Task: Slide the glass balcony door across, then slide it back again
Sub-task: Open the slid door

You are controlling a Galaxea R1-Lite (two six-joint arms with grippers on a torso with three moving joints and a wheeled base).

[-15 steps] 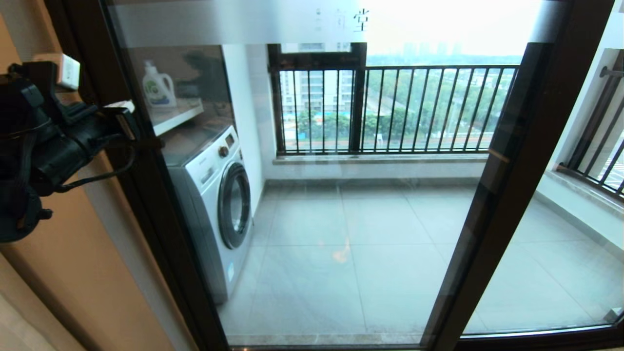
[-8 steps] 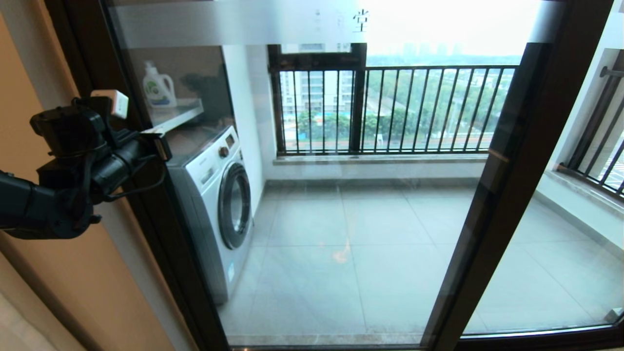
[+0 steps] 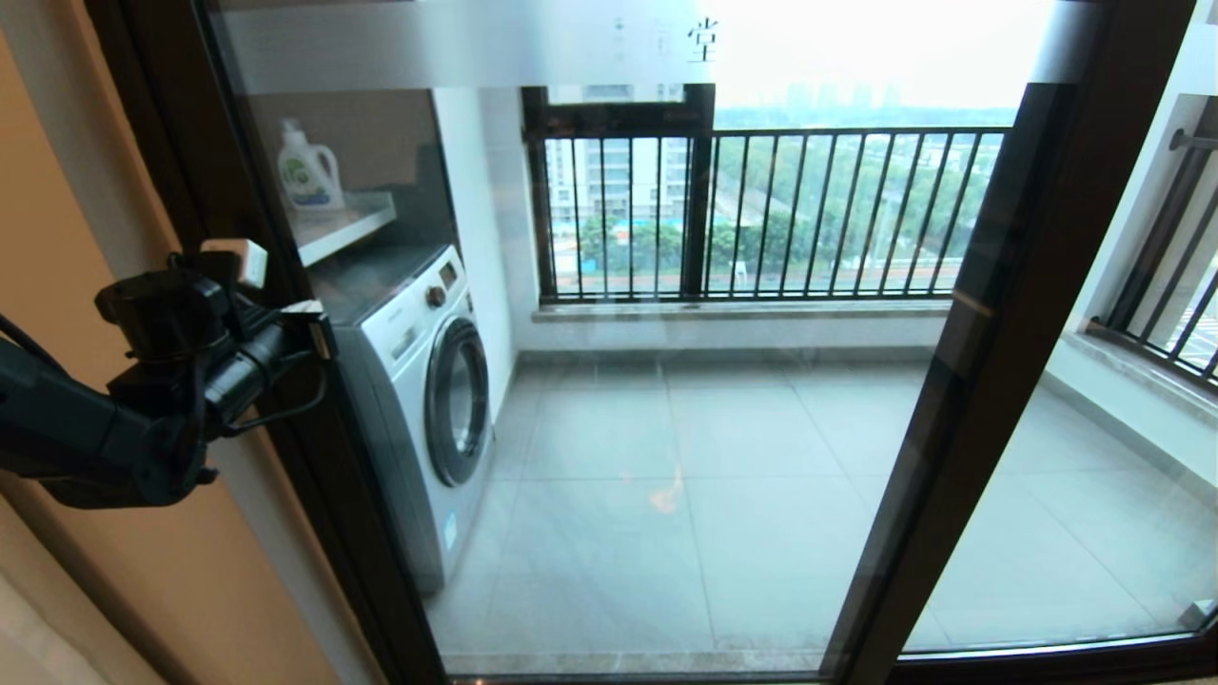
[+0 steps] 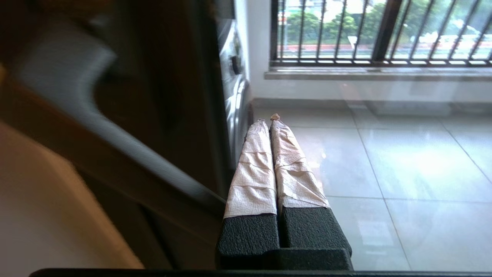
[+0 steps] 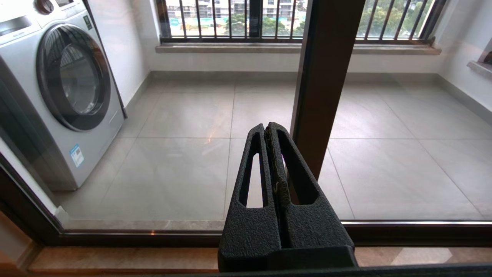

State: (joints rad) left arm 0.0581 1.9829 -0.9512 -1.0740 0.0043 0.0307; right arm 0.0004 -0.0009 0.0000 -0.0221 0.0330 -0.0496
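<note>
**Two Arms, Both Grippers Squeezed Tight**

The left arm is reaching in from the left side, raised and bent. Its left gripper (image 3: 319, 323) is pressing its two wrapped fingers (image 4: 253, 165) together. The right gripper (image 5: 271, 132) is pointing forward, fingers also touching, holding nothing.

Home balcony: washing machine (image 3: 419, 381), railing (image 3: 809, 209)

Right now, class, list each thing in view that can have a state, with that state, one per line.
Dark brown-framed glass balcony door: slid to the left jamb, not gripped.
Left gripper: shut, empty, beside the door's left frame.
Right gripper: shut, empty, low before the glass.
White front-loading washing machine: round door closed.
White detergent bottle: upright on the shelf.
</note>
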